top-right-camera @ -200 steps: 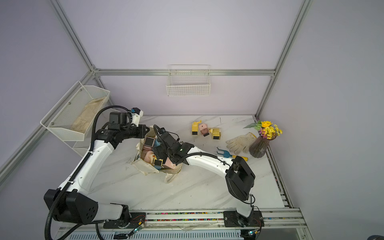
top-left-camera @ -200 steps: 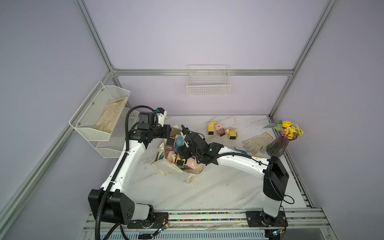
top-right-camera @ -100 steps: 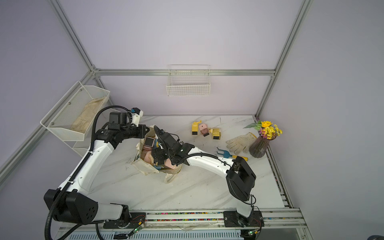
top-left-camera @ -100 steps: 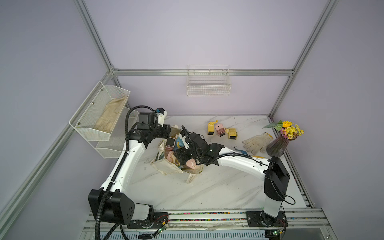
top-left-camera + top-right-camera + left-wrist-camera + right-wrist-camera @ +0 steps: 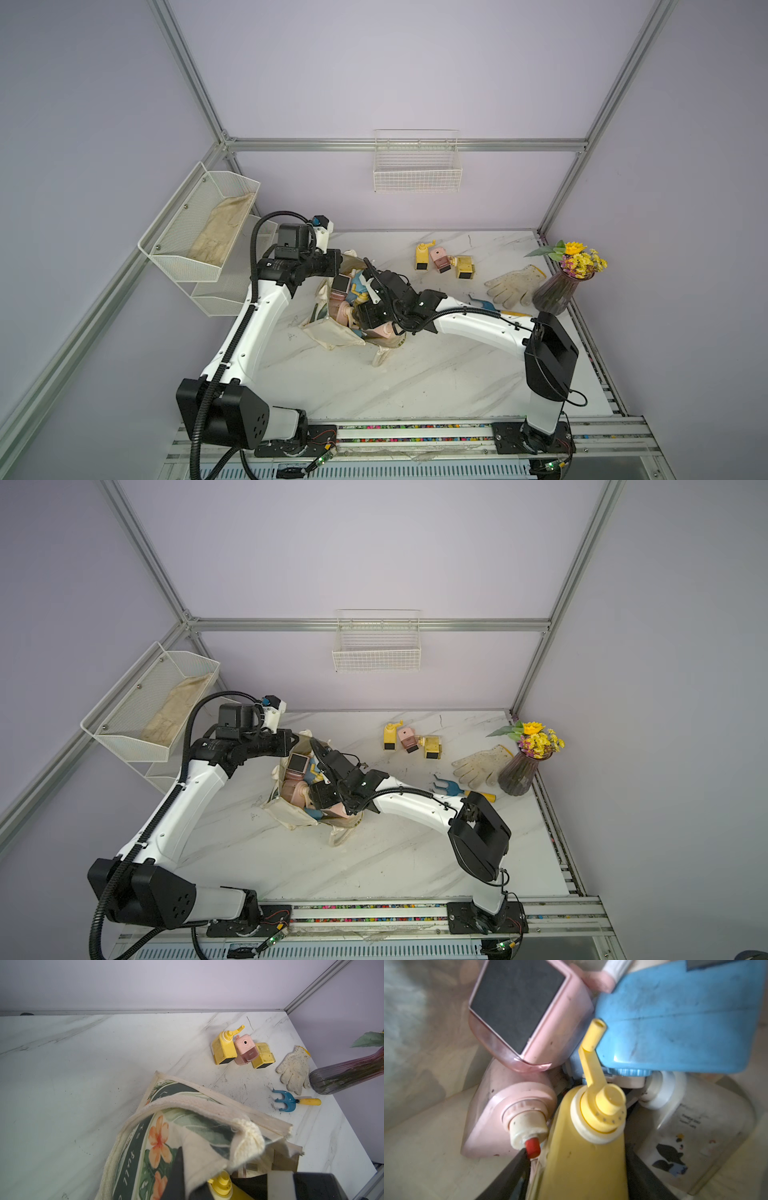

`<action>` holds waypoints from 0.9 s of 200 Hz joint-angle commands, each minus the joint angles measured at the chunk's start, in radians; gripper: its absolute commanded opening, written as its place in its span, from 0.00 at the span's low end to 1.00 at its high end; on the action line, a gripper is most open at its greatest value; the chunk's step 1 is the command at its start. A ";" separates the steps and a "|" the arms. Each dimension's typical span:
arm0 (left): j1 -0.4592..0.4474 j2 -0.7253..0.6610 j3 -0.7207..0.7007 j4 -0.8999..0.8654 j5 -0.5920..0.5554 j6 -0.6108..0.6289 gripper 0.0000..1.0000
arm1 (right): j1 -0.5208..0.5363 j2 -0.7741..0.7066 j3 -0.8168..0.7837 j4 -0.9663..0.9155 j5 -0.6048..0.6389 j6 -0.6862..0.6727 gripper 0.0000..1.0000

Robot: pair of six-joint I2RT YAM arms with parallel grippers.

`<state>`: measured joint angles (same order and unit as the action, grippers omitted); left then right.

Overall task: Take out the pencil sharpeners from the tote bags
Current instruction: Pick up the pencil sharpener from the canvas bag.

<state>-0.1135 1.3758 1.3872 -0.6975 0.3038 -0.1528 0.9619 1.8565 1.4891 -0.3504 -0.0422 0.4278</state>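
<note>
Yellow pencil sharpener [image 5: 583, 1147] inside tote bag [image 5: 332, 336], lying directly between right gripper [image 5: 577, 1172] jaws, half open, one each side; grip not confirmed. Long axis along reach, crank end away. Left gripper [image 5: 187, 1167] jaws shut on bag rim.

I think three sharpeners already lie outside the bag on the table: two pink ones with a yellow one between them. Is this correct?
Not quite: the colours are swapped. In both top views and the left wrist view, two yellow sharpeners flank one pink sharpener. The three do lie on the table, outside the bag.
</note>
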 commanded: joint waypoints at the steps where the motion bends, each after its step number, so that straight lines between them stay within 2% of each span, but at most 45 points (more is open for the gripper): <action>1: 0.003 -0.040 0.045 0.119 0.021 0.015 0.00 | -0.005 0.027 -0.008 0.039 -0.053 0.004 0.57; 33: 0.002 -0.043 0.044 0.119 0.017 0.016 0.00 | -0.004 0.004 -0.009 0.065 -0.065 -0.018 0.35; 61: 0.003 -0.041 0.045 0.119 0.019 0.015 0.00 | -0.005 -0.069 -0.034 0.094 -0.045 -0.070 0.28; 108: 0.002 -0.042 0.045 0.119 0.014 0.016 0.00 | -0.004 -0.255 -0.118 0.150 0.070 -0.224 0.24; 138: 0.000 -0.038 0.044 0.119 0.005 0.019 0.00 | -0.005 -0.340 -0.139 0.154 0.063 -0.273 0.24; 166: 0.000 -0.026 0.048 0.114 0.006 0.019 0.00 | -0.005 -0.448 -0.207 0.267 0.024 -0.291 0.24; 180: -0.001 -0.028 0.047 0.113 0.007 0.019 0.00 | -0.004 -0.480 -0.223 0.331 0.050 -0.290 0.24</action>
<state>-0.1139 1.3762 1.3872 -0.6971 0.2970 -0.1520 0.9554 1.4364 1.2953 -0.1780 -0.0002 0.1780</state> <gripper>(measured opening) 0.048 0.504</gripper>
